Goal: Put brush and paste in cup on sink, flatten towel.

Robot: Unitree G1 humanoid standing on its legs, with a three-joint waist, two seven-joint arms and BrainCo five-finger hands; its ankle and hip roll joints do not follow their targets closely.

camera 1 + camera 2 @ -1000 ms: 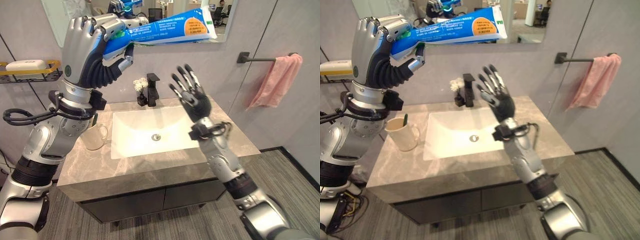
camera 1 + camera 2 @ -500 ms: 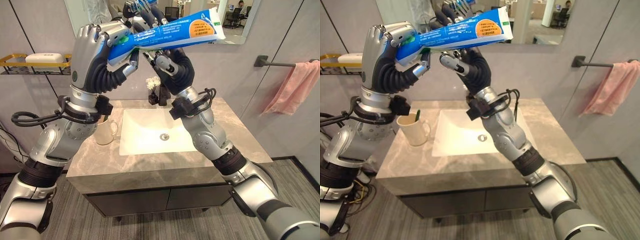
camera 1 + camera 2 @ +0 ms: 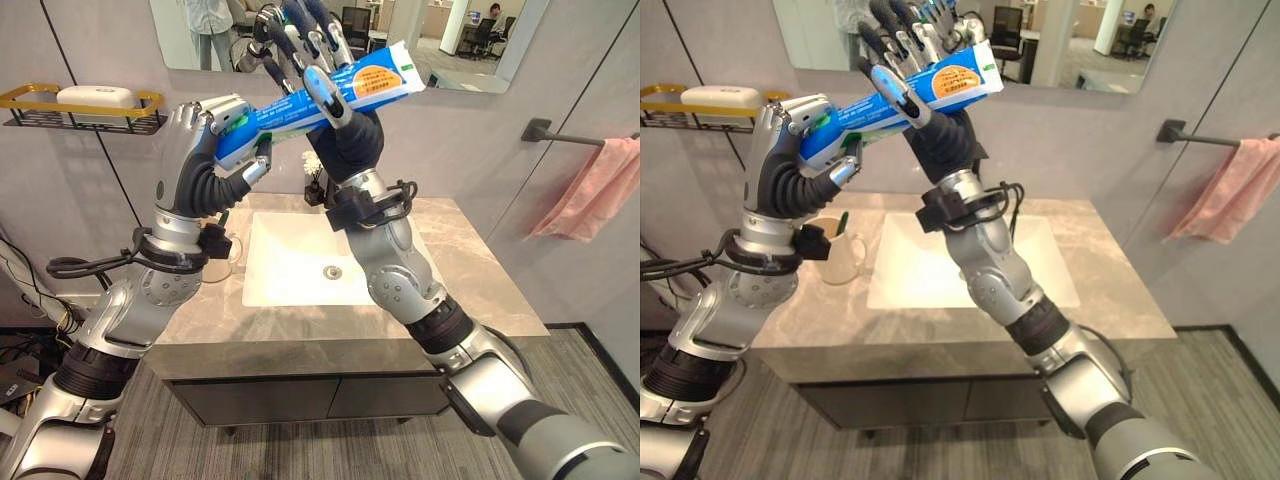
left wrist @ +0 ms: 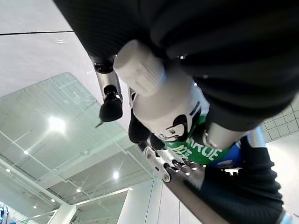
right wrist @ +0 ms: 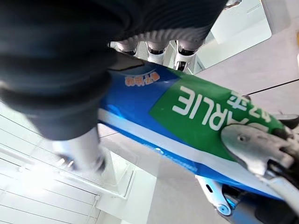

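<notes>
Toothpaste tube (image 3: 318, 100), blue with a green band and a white cap, sits high in front of the mirror (image 3: 450, 40), and I see both of my hands on it. My left hand (image 3: 205, 150) has its fingers curled over the cap end, thumb tucked underneath, so the tube is clamped there; in the left wrist view the white cap (image 4: 140, 70) pokes out just past those fingers. My right hand (image 3: 335, 105) meets the tube near its middle. Its fingers (image 3: 300, 40) stand nearly straight and fanned behind the tube, pointing up past it, while the thumb (image 3: 325, 90) lies across the front face. That reads to me as a loose pinch between thumb and palm, not a full wrap. The flat crimped end of the tube reaches beyond my right fingers.

Well below both hands, the cup (image 3: 845, 258) stands on the counter (image 3: 470, 290) beside the sink (image 3: 300, 275), with a green brush handle (image 3: 841, 222) sticking up out of it. A pink towel (image 3: 595, 190) hangs bunched on the wall bar (image 3: 560, 135), far off to the side of my right fingers.
</notes>
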